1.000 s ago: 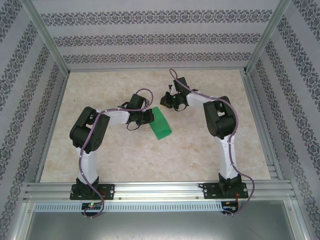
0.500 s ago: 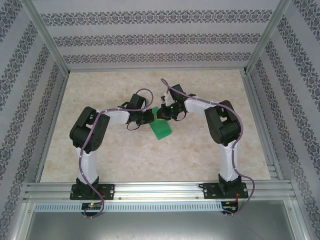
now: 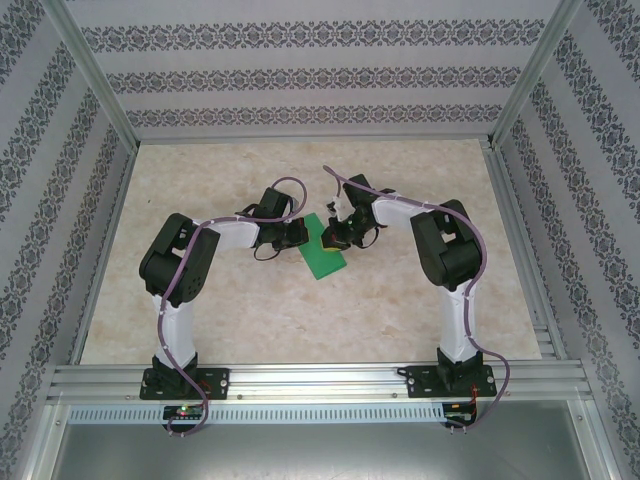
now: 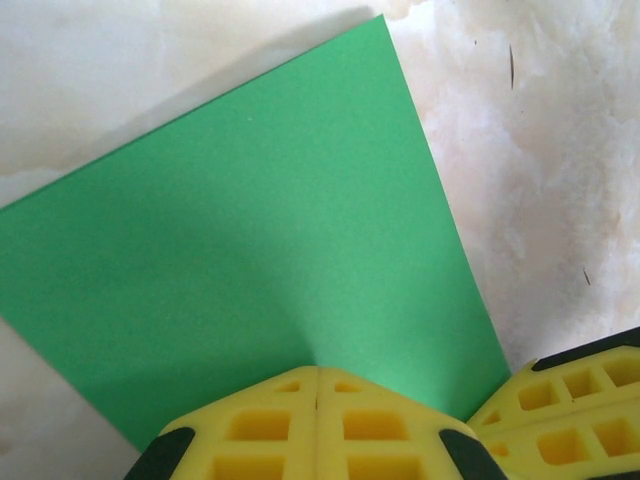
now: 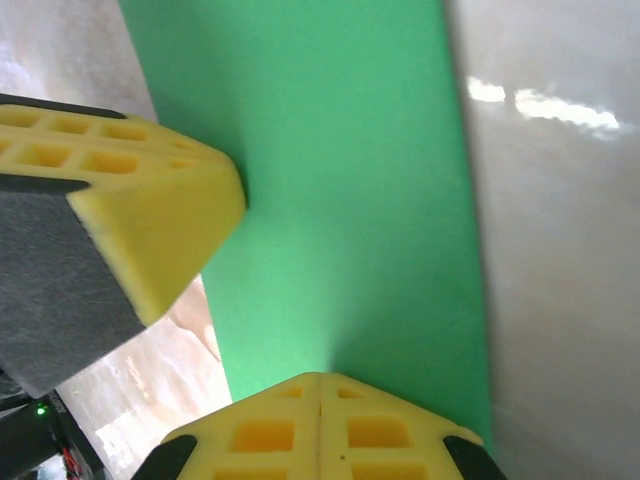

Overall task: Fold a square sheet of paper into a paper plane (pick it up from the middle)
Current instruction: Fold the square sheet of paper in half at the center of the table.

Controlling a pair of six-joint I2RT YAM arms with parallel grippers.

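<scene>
Pale marbled tabletop [image 3: 420, 300] is carrying the whole job. The square sheet of paper [image 4: 260, 230] is lying almost flat on it, spreading forward from the left gripper [image 4: 318, 388]. That gripper's jaws are sitting fully together, with the yellow pads [image 4: 260, 428] meeting along one seam. The sheet's near edge is running in under them, so it is looking like a pinch on the paper. The right gripper [image 5: 320, 392] is working just to the right of the left one, by the sheet's near right corner. Its jaws are also pressed together with the tips on the green, though I cannot tell whether any paper is caught between them.

The risk is coming from two grippers crowding one thin sheet. If either one is dragging sideways while the other is clamping, the paper is likely to buckle, crease off-line or tear at the pinch. If the right tips are only pressing, the sheet may be sliding on the slick stone instead of folding, leaving a crooked crease that would be spoiling every later fold. The fingers are also sitting near enough to be at risk of knocking each other.
</scene>
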